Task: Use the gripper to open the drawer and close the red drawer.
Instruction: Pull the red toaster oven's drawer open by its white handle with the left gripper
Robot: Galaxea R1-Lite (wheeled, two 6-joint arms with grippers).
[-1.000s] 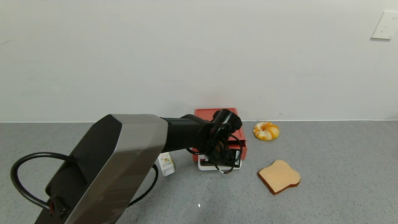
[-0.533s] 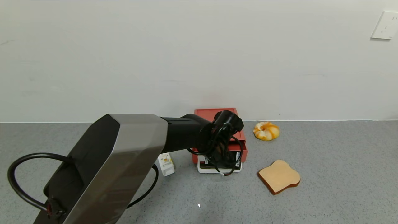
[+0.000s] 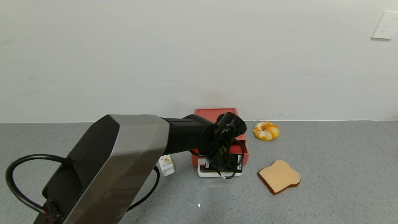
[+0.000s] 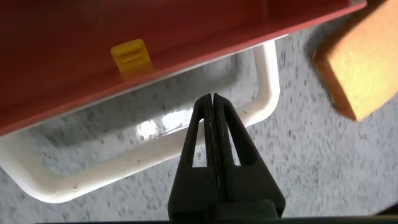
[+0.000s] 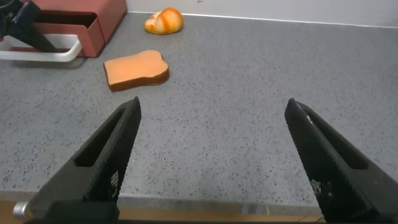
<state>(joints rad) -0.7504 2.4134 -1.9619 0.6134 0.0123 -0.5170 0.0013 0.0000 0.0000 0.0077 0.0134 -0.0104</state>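
The red box (image 3: 214,113) stands against the wall, and its red drawer (image 3: 245,153) sticks out a little at the front with a wide white loop handle (image 3: 217,173). My left gripper (image 3: 222,165) reaches down from its black wrist onto that handle. In the left wrist view the left gripper (image 4: 211,98) is shut, pads together with nothing between them, its tip inside the white loop handle (image 4: 268,87) just in front of the drawer's red front (image 4: 186,37). My right gripper (image 5: 212,104) is open and empty low over the table's near edge, away from the drawer.
A small white carton (image 3: 166,165) lies left of the box. A bread slice (image 3: 279,176) lies right of the handle and a round orange bun (image 3: 266,130) sits near the wall. A small yellow piece (image 4: 130,56) shows on the drawer. A wall socket (image 3: 385,25) is at the upper right.
My left gripper has moved slightly toward the front and right, and the white handle and drawer front have come forward with it by a small amount.
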